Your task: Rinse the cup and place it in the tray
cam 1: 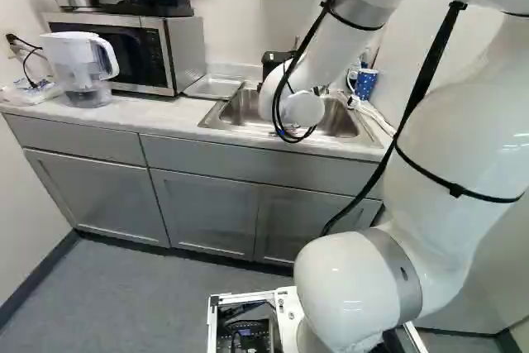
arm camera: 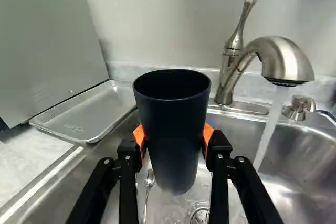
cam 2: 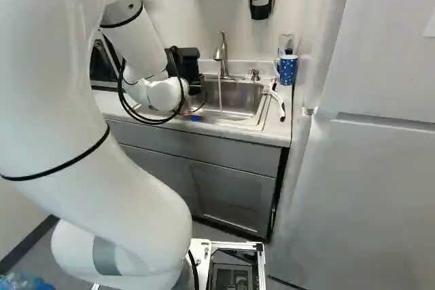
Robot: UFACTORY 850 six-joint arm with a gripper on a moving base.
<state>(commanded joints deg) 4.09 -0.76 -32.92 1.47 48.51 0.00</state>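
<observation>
And here's the cup (arm camera: 171,129), dark and upright, mouth up, right between the two fingers of the gripper (cam 2: 194,90)! Both orange pads (arm camera: 208,134) press in from opposite sides, low on its wall, so it's clamped firmly, with the rim standing up clear above the fingertips. The whole lot hangs over the sink (arm camera: 31,200), drain (arm camera: 200,215) and spoon (arm camera: 149,180) down below. Look at the faucet (arm camera: 286,61): water (arm camera: 269,129) is pouring, but the stream falls beside the cup, apart from it, on the side away from the tray (arm camera: 86,115). That tray lies flat on the counter (arm camera: 18,169) beside the sink, next to the microwave (cam 1: 186,49), and the cup is well off it. Over at the right of the right base view, a spotted blue mug (cam 2: 288,71) stands by the sink.
</observation>
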